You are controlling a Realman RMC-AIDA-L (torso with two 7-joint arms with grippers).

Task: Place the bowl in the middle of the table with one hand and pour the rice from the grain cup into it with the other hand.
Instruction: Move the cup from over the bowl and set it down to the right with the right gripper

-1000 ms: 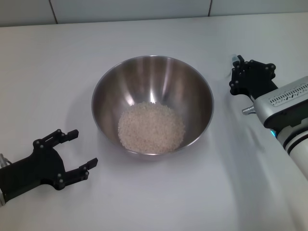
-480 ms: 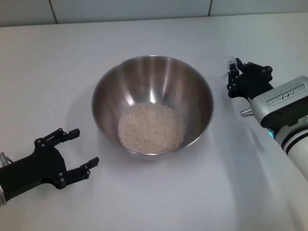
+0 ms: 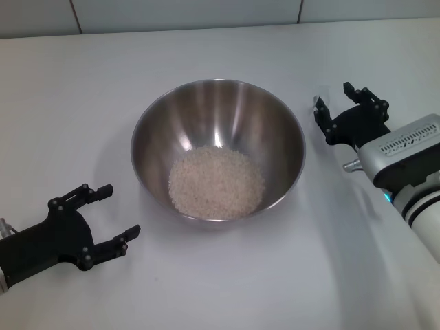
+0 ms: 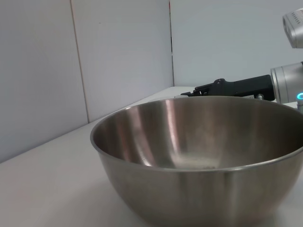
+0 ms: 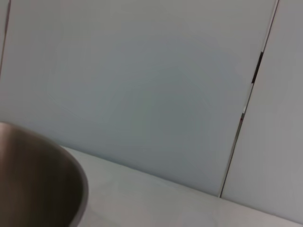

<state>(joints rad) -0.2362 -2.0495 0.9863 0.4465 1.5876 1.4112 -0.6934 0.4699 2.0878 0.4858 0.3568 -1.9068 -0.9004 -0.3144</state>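
Centrally, we see the bowl (image 3: 218, 151) on the table (image 3: 206, 289), holding the rice (image 3: 216, 182); left gripper (image 3: 110, 216) at lower left — fingers spread, empty — right gripper (image 3: 337, 103) at right, likewise spread.

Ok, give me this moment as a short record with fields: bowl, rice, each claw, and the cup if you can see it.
bowl: bowl upright on the table, around mid-table
rice: rice heaped in the bowl's bottom
left claw: left claw open, low over the table to the bowl's left, clear of it
right claw: right claw open, just right of the bowl's rim, not touching it
grain cup: something small and clear at the right claw's fingertip; cannot tell whether it is the cup
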